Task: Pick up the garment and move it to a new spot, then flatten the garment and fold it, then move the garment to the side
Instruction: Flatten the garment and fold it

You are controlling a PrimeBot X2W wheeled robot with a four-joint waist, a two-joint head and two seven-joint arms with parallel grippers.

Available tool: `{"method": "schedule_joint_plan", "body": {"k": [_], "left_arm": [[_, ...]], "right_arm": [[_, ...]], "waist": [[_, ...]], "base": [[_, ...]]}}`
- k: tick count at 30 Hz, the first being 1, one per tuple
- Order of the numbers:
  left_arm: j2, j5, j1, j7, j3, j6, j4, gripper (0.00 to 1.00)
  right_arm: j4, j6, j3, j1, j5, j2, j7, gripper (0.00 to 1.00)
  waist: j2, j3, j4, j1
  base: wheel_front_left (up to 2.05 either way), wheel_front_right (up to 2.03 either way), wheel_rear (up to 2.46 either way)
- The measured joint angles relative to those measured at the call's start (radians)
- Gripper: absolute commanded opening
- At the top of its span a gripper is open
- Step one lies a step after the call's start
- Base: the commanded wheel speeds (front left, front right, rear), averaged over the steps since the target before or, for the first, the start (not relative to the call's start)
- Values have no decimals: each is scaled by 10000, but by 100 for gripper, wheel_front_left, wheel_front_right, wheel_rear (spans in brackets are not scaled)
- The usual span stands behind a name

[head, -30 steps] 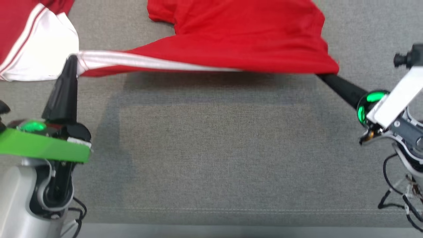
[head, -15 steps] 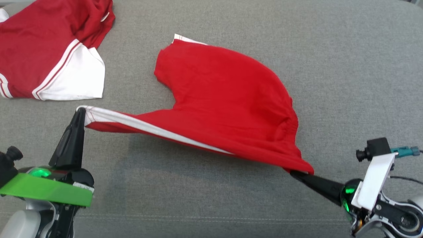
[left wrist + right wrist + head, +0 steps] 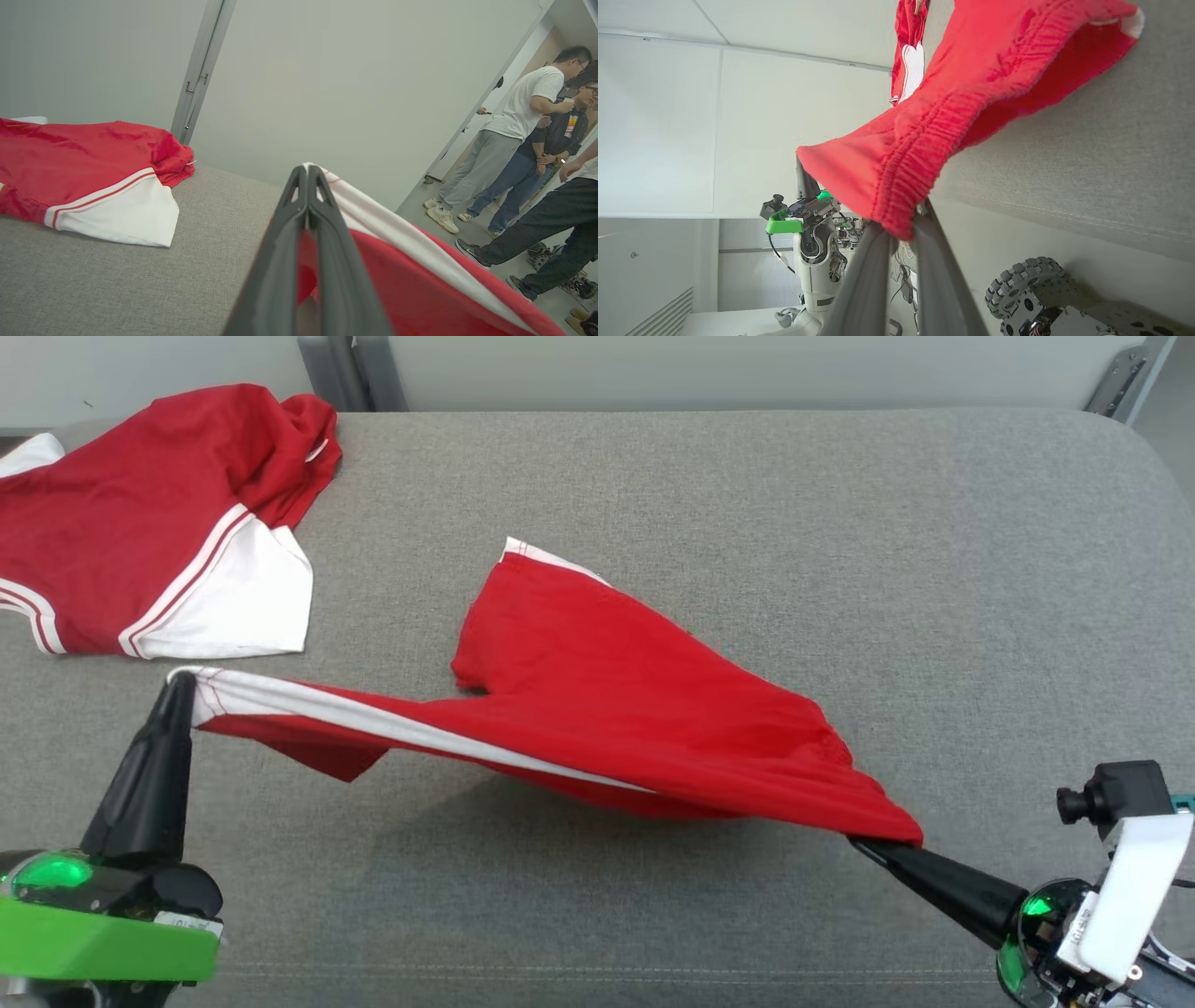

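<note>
Two grippers share one red garment point(image 3: 635, 709), holding it stretched between them over the grey padded surface point(image 3: 887, 569). The left gripper point(image 3: 182, 683), rising from about 8 o'clock of the head view, has its dark fingers pressed together on the white-trimmed hem corner of one leg. The left wrist view shows the two fingers meeting at their tips with the white band and red cloth pinched there. The right gripper point(image 3: 866, 845), reaching in from about 4 o'clock and pointing toward 10 o'clock, pinches the end of the gathered waistband. The right wrist view shows ribbed red cloth bunched between its two fingers near their tips. Between the two grips the garment sags as a long span, with a white stripe along its near edge and a shadow on the surface beneath. Its other leg trails toward 12 o'clock and lies on the surface, a small white hem corner at its far end. A second red-and-white garment point(image 3: 159, 541) lies rumpled at about 10 o'clock, apart from the held one. In the left wrist view several people point(image 3: 518, 126) stand on the floor toward 3 o'clock, past the surface's edge. In the right wrist view a ridged wheel point(image 3: 1024, 280) of the robot's base sits at about 5 o'clock.
</note>
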Motion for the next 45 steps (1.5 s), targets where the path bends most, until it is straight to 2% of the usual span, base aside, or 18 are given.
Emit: {"method": "schedule_joint_plan", "body": {"k": [9,16,23,28,32,36,39,42,45], "left_arm": [[677,148,-10,-63,842,219,-1586,0],[1133,136,-339,408,1139,418,-2249,0],[1285,-102,-1199,936,1064,460,-2337,0],[1434,-215,-2921,1174,1060,453,-2201,0],[1432,-263,-4663,1250,1080,439,-1753,0],[1392,-173,-6012,1250,1014,395,-1103,0],[1066,-167,-6757,1126,639,263,-489,0],[702,-46,-6937,1032,203,150,217,0],[598,50,-6929,984,-33,46,719,0]], "right_arm": [[-1457,362,-1116,-34,92,-186,-470,0],[-2389,360,-1256,-186,92,-660,-314,0],[-2823,295,-1666,-1270,230,-648,-299,0],[-2332,19,-2489,-3080,249,-153,-890,0],[-1509,-282,-2575,-4742,249,562,-1459,0],[-794,-378,-1994,-6125,-360,679,-1680,0],[-293,-378,-1440,-6789,-876,633,-1693,0],[261,-378,-809,-6944,-1103,702,-1574,0],[518,-378,-359,-6943,-1118,842,-1409,0]], "waist": [[0,-102,-181,0],[0,-6,-234,0],[0,338,-293,0],[0,783,-296,0],[0,1237,-291,0],[0,1747,-287,0],[0,2123,-257,0],[0,2353,-150,0],[0,2371,-2,1]], "base": [[0,0,0],[0,0,0],[0,0,0],[0,0,0],[0,0,0],[0,0,0],[0,0,0],[0,0,0],[0,0,0]]}}
